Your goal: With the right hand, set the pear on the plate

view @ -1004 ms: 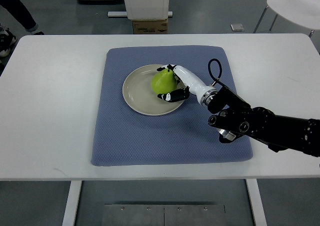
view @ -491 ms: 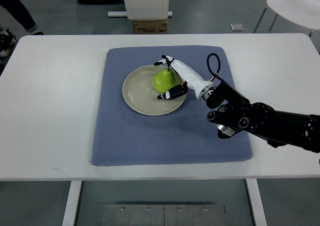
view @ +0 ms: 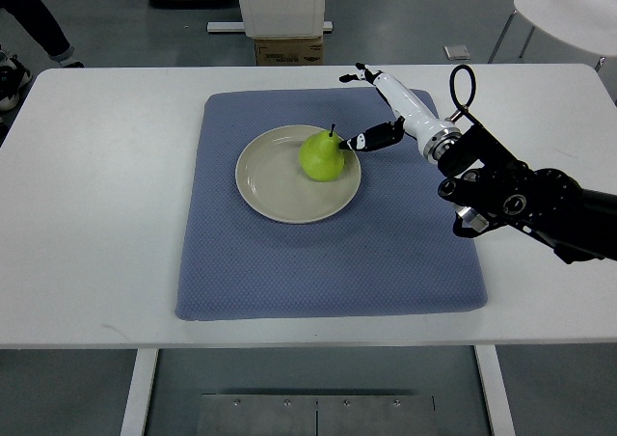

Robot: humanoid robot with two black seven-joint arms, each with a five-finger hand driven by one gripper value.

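Note:
A green pear (view: 321,155) stands upright on the right part of the beige plate (view: 270,180), stem up. The plate rests on a blue mat (view: 328,253). My right hand (view: 362,106) hovers just right of and behind the pear, its fingers spread and holding nothing. One dark fingertip (view: 355,143) points at the pear's right side, a small gap away. The black right arm (view: 540,200) enters from the right edge. My left arm does not show.
The white table (view: 96,185) carries the mat. Behind it stand a white cabinet base with a cardboard box (view: 288,50), and a white chair (view: 569,12) at the top right. A person's leg and shoe (view: 19,40) show at the top left.
My right hand let go of the pear and drew back to the right and away. The pear stays standing on the plate.

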